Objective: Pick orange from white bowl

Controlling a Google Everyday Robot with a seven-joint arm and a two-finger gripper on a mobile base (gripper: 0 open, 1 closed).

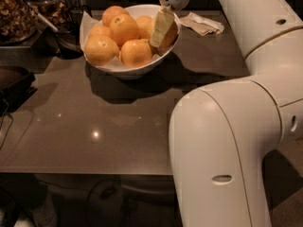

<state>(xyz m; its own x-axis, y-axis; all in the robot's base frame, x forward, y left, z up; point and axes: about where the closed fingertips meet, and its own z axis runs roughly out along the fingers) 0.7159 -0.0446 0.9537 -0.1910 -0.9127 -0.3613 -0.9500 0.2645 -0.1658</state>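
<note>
Grasp step on the go: two-finger gripper with pale slab-like tips (pixel 157 38) is dipped into the right side of the wide glossy white bowl with paper lining (pixel 124 71), hanging from the big white robot arm (pixel 222 145) that fills the right of the view. Whether the gripper is open or clamped cannot be told from this view; one pale slab hides the rest. The round orange fruit at the bowl's right rim (pixel 171 32) sits right behind that slab, partly hidden, and is most likely the target. It lies in the bowl, not lifted. Contact with it cannot be confirmed.

Neighbours are tight. A smaller deep-orange fruit at the bowl's front (pixel 136 53) is just beside the gripper tip, and a paler large orange fruit at the front left (pixel 100 50) is further off, with more piled behind. The bowl stands on the grey-brown glossy table top (pixel 118 131), near its back edge. A crumpled pale napkin (pixel 203 23) lies to the right and a dark glass jar of dried bits (pixel 14 13) to the far left.

To do this well, the gripper should straddle the fruit at its widest part, not the shoulder, since round dimpled skin slips upward. It should close firmly and lift straight up. Risks are nudging the front fruit, snagging the paper, or tipping the slanted rim.
</note>
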